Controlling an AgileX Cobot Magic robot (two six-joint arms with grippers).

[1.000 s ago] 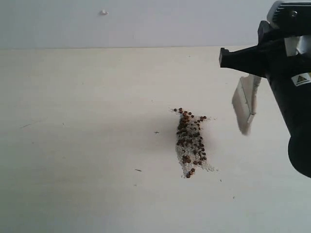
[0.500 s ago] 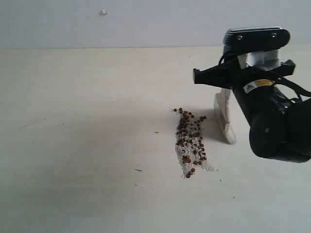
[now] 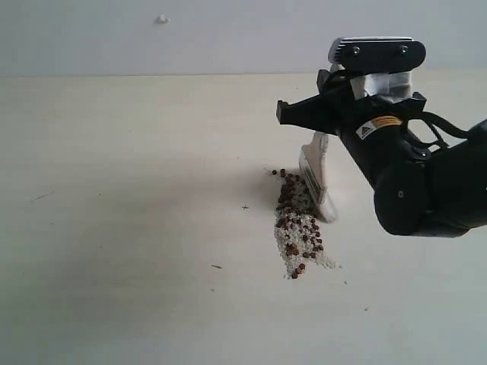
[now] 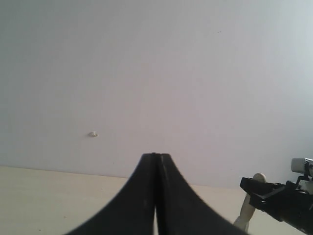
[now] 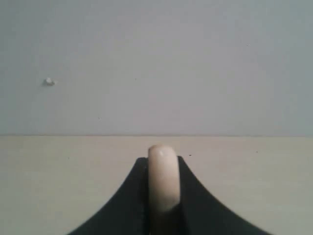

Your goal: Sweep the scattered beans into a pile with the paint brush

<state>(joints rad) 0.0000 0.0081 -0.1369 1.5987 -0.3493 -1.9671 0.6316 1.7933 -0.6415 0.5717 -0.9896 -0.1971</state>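
The beans (image 3: 298, 220) lie in a narrow pile on the pale table, mixed with fine whitish grains. The paint brush (image 3: 316, 181) hangs bristles-down at the pile's right edge, its bristles touching the upper beans. My right gripper (image 3: 323, 122) is shut on its handle; in the right wrist view the rounded handle end (image 5: 163, 183) pokes up between the black fingers (image 5: 195, 205). My left gripper (image 4: 156, 159) is shut on nothing, pointing toward the back wall, and does not show in the exterior view. The brush handle (image 4: 247, 213) and right arm show at the edge of the left wrist view.
The table (image 3: 122, 228) is wide and pale, ending at a grey wall (image 3: 228, 38) behind. A small white bump (image 3: 161, 19) sits on the wall. A few dark specks (image 3: 216, 267) lie left of the pile.
My right arm has swung left and down, carrying the brush from well right of the pile to its right edge, where the bristles now meet the upper beans.
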